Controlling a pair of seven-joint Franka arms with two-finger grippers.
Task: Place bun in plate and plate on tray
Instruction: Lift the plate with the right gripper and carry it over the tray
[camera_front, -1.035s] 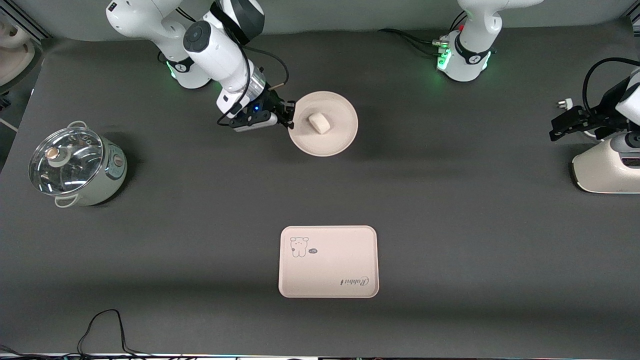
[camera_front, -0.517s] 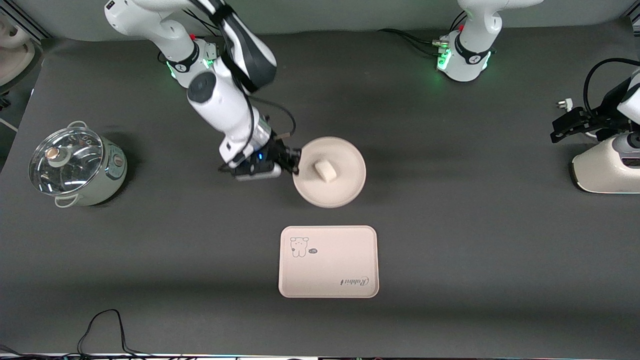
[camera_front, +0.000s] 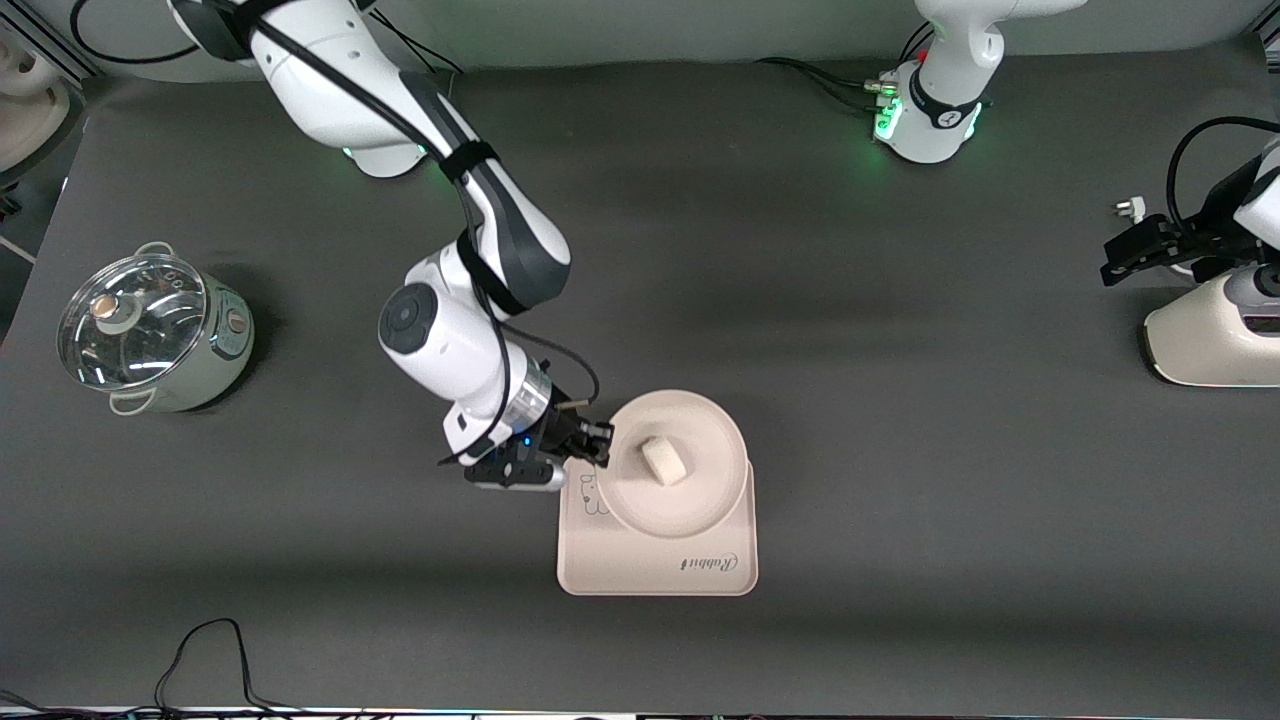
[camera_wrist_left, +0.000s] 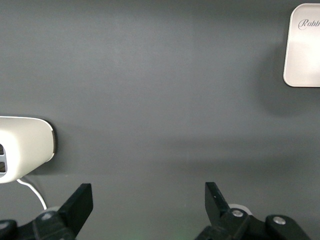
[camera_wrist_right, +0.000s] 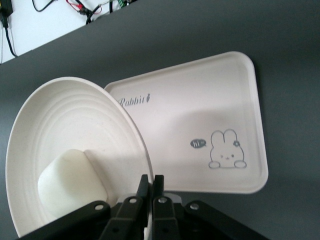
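My right gripper (camera_front: 597, 447) is shut on the rim of the round cream plate (camera_front: 700, 490) and holds it over the end of the pinkish tray (camera_front: 655, 565) that is farther from the front camera. The off-white bun (camera_front: 664, 461) lies in the plate. In the right wrist view the fingers pinch the plate (camera_wrist_right: 65, 120) rim (camera_wrist_right: 151, 187), the bun (camera_wrist_right: 70, 182) sits in it, and the tray (camera_wrist_right: 200, 115) shows its rabbit drawing. My left gripper (camera_wrist_left: 147, 197) is open and empty over bare table at the left arm's end, waiting; a tray corner (camera_wrist_left: 302, 45) shows there.
A small pot with a glass lid (camera_front: 150, 330) stands toward the right arm's end of the table. A cream-white appliance (camera_front: 1215, 335) with a cord sits at the left arm's end; it also shows in the left wrist view (camera_wrist_left: 22, 147). A black cable (camera_front: 210, 655) lies near the front edge.
My right gripper has carried the plate with the bun from near the robots' bases toward the front camera, until it is over the tray. The left arm has not moved.
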